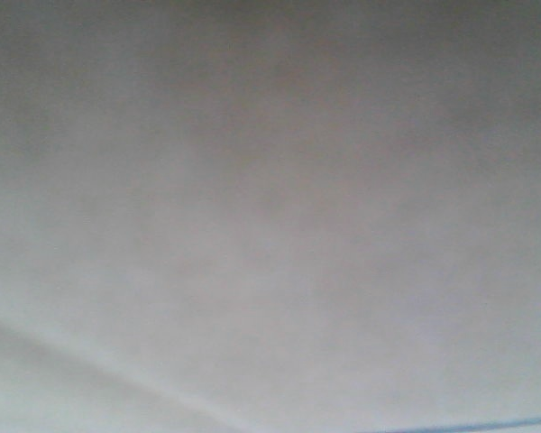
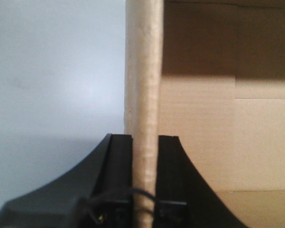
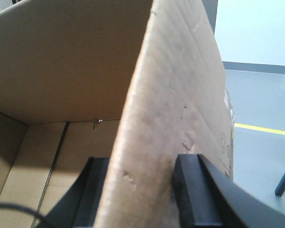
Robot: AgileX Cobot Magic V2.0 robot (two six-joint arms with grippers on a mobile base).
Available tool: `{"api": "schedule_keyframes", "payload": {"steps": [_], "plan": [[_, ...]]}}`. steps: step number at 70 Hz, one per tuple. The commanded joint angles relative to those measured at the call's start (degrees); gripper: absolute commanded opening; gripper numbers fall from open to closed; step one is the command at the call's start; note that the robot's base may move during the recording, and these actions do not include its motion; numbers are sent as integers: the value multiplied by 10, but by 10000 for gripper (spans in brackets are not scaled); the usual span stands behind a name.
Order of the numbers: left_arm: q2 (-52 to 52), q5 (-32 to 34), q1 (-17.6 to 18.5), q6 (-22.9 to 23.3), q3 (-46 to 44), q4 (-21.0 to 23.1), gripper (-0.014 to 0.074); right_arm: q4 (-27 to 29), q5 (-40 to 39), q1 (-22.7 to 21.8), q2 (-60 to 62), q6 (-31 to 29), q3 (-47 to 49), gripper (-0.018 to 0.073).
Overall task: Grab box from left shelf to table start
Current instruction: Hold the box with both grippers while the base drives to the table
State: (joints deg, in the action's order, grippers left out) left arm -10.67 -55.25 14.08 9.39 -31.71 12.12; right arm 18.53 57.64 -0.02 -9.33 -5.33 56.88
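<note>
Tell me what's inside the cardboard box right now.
Only bare cardboard shows inside the box: inner walls and floor flaps, nothing loose. The left gripper and right gripper, each clamped on a wall, hide the near corners.

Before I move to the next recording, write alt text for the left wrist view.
The left gripper is clamped on the upright wall edge of a brown cardboard box, one black finger on each side. More of its cardboard panels fill the right of the frame; a pale blank surface fills the left.
</note>
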Motion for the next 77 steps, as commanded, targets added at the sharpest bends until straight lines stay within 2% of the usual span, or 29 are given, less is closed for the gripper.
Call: {"api": "schedule_keyframes", "payload": {"steps": [1,77], "plan": [[-12,-120,1,-1,6,18,-100,-23,-34,0,-1,-3,16,57],[-12,-120,1,-1,6,18,-100,-23,-35,0,-1,-3,16,57]]}}
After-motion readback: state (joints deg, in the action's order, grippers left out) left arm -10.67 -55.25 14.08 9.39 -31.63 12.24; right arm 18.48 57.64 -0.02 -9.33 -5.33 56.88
